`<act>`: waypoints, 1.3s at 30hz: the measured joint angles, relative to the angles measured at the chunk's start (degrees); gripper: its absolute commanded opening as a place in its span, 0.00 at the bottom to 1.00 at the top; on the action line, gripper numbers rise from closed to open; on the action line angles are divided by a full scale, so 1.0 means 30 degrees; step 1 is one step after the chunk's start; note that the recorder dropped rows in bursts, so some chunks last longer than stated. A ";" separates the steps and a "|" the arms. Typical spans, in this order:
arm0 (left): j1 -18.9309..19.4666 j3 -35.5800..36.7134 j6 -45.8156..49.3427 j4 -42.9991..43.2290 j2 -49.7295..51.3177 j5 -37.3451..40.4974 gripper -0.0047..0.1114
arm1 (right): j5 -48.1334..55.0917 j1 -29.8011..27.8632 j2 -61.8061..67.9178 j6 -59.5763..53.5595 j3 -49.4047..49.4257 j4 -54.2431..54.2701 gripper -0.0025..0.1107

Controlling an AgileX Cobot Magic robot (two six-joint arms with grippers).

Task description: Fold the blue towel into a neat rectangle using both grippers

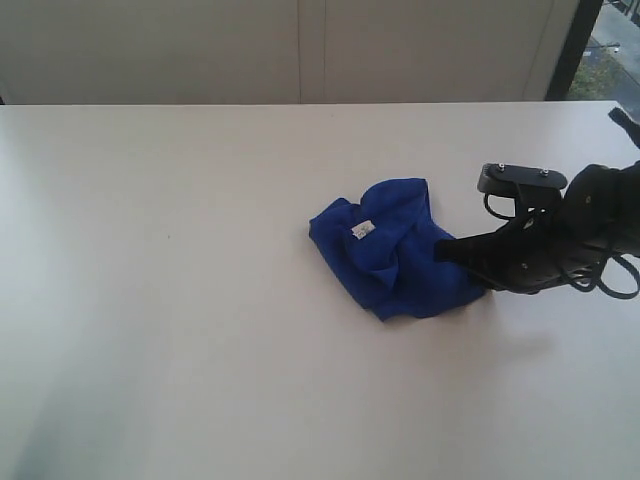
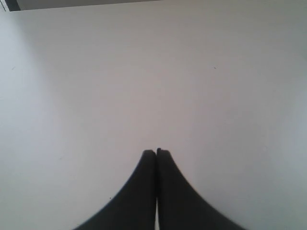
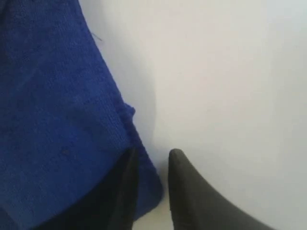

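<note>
The left gripper [image 2: 156, 152] hangs over bare bench [image 2: 144, 72], fingers pressed together and holding nothing. The blue towel [image 1: 390, 255] lies crumpled right of centre. The right gripper [image 3: 151, 155] straddles its right edge, jaws apart, probably to pinch a corner.
</note>
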 measured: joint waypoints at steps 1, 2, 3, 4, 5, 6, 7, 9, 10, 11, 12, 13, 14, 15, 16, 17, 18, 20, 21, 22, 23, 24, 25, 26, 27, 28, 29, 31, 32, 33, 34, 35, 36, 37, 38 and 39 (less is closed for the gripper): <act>0.0000 0.0000 0.0000 0.0000 0.0000 0.0000 0.04 | 0.0074 0.0000 0.0000 0.0000 0.0000 0.0000 0.24; 0.0000 0.0000 0.0000 0.0000 0.0000 0.0000 0.04 | 0.0126 0.0000 0.0000 0.0000 0.0000 0.0000 0.26; 0.0000 0.0000 0.0000 0.0000 0.0000 0.0000 0.04 | 0.0146 0.0000 0.0000 0.0000 0.0000 0.0000 0.28; 0.0000 0.0000 0.0000 0.0000 0.0000 0.0000 0.04 | 0.0190 0.0000 0.0000 0.0000 -0.0036 0.0000 0.31; 0.0000 0.0000 0.0000 0.0000 0.0000 0.0000 0.04 | 0.0249 0.0000 0.0000 0.0000 -0.0036 0.0044 0.33; 0.0000 0.0000 0.0000 0.0000 0.0000 0.0000 0.04 | 0.0313 0.0000 0.0000 0.0000 -0.0036 0.0082 0.35; 0.0000 0.0000 0.0000 0.0000 0.0000 0.0000 0.04 | 0.0328 0.0000 0.0000 0.0000 -0.0073 0.0075 0.36; 0.0000 0.0000 0.0000 0.0000 0.0000 0.0000 0.04 | 0.0431 0.0000 0.0000 0.0000 -0.0073 0.0088 0.36; 0.0000 0.0000 0.0000 0.0000 0.0000 0.0000 0.04 | 0.0475 0.0000 0.0000 0.0000 -0.0073 0.0132 0.36; 0.0000 0.0000 0.0000 0.0000 0.0000 0.0000 0.04 | 0.0596 0.0000 -0.0037 0.0000 -0.0104 0.0132 0.36; 0.0000 0.0000 0.0000 0.0000 0.0000 0.0000 0.04 | 0.0652 0.0000 -0.0037 0.0000 -0.0145 0.0143 0.36; 0.0000 0.0000 0.0000 0.0000 0.0000 0.0000 0.04 | 0.0702 0.0000 -0.0037 0.0000 -0.0145 0.0175 0.36; 0.0000 0.0000 0.0000 0.0000 0.0000 0.0000 0.04 | 0.0717 0.0000 -0.0037 0.0000 -0.0176 0.0255 0.36; 0.0000 0.0000 0.0000 0.0000 0.0000 0.0000 0.04 | 0.0732 0.0000 -0.0037 0.0000 -0.0176 0.0290 0.36; 0.0000 0.0000 0.0000 0.0000 0.0000 0.0000 0.04 | 0.0811 0.0000 -0.0037 0.0000 -0.0176 0.0339 0.36; 0.0000 0.0000 0.0000 0.0000 0.0000 0.0000 0.04 | 0.0851 0.0000 -0.0037 0.0000 -0.0176 0.0371 0.36; 0.0000 0.0000 0.0000 0.0000 0.0000 0.0000 0.04 | 0.0926 0.0000 -0.0037 0.0000 -0.0176 0.0383 0.36; 0.0000 0.0000 0.0000 0.0000 0.0000 0.0000 0.04 | 0.1129 0.0000 -0.0065 0.0000 -0.0188 0.0452 0.36; 0.0000 0.0000 0.0000 0.0000 0.0000 0.0000 0.04 | 0.1210 0.0000 -0.0078 0.0000 -0.0188 0.0530 0.36; 0.0000 0.0000 0.0000 0.0000 0.0000 0.0000 0.04 | 0.1306 0.0000 -0.0111 0.0000 -0.0188 0.0578 0.36; 0.0000 0.0000 0.0000 0.0000 0.0000 0.0000 0.04 | 0.1306 0.0000 -0.0111 0.0000 -0.0188 0.0658 0.36; 0.0000 0.0000 0.0000 0.0000 0.0000 0.0000 0.04 | 0.1334 0.0000 -0.0111 0.0000 -0.0188 0.0659 0.36; 0.0000 0.0000 0.0000 0.0000 0.0000 0.0000 0.04 | 0.1380 0.0063 -0.0111 0.0000 -0.0188 0.0659 0.36; 0.0000 0.0000 0.0000 0.0000 0.0000 0.0000 0.04 | 0.1411 0.0147 -0.0111 0.0000 -0.0188 0.0659 0.36; 0.0000 0.0000 0.0000 0.0000 0.0000 0.0000 0.04 | 0.1425 0.0225 -0.0119 0.0000 -0.0188 0.0659 0.36; 0.0000 0.0000 0.0000 0.0000 0.0000 0.0000 0.04 | 0.1466 0.0310 -0.0154 0.0000 -0.0188 0.0659 0.36; 0.0000 0.0000 0.0000 0.0000 0.0000 0.0000 0.04 | 0.1495 0.0349 -0.0154 0.0000 -0.0188 0.0659 0.36; 0.0000 0.0000 0.0000 0.0000 0.0000 0.0000 0.04 | 0.1507 0.0396 -0.0154 0.0000 -0.0188 0.0684 0.36; 0.0000 0.0000 0.0000 0.0000 0.0000 0.0000 0.04 | 0.1507 0.0396 -0.0154 0.0000 -0.0188 0.0684 0.36; 0.0000 0.0000 0.0000 0.0000 0.0000 0.0000 0.04 | 0.1507 0.0396 -0.0154 0.0000 -0.0188 0.0719 0.36; 0.0000 0.0000 0.0000 0.0000 0.0000 0.0000 0.04 | 0.1507 0.0396 -0.0154 0.0000 -0.0188 0.0701 0.34; 0.0000 0.0000 0.0000 0.0000 0.0000 0.0000 0.04 | 0.1507 0.0396 -0.0154 0.0000 -0.0188 0.0701 0.32; 0.0000 0.0000 0.0000 0.0000 0.0000 0.0000 0.04 | 0.1507 0.0396 -0.0154 0.0000 -0.0188 0.0701 0.30; 0.0000 0.0000 0.0000 0.0000 0.0000 0.0000 0.04 | 0.1507 0.0396 -0.0102 -0.0038 -0.0219 0.0701 0.27; 0.0000 0.0000 0.0000 0.0000 0.0000 0.0000 0.04 | 0.1507 0.0396 -0.0055 -0.0035 -0.0219 0.0701 0.24; 0.0000 0.0000 0.0000 0.0000 0.0000 0.0000 0.04 | 0.1507 0.0396 0.0040 -0.0076 -0.0219 0.0701 0.21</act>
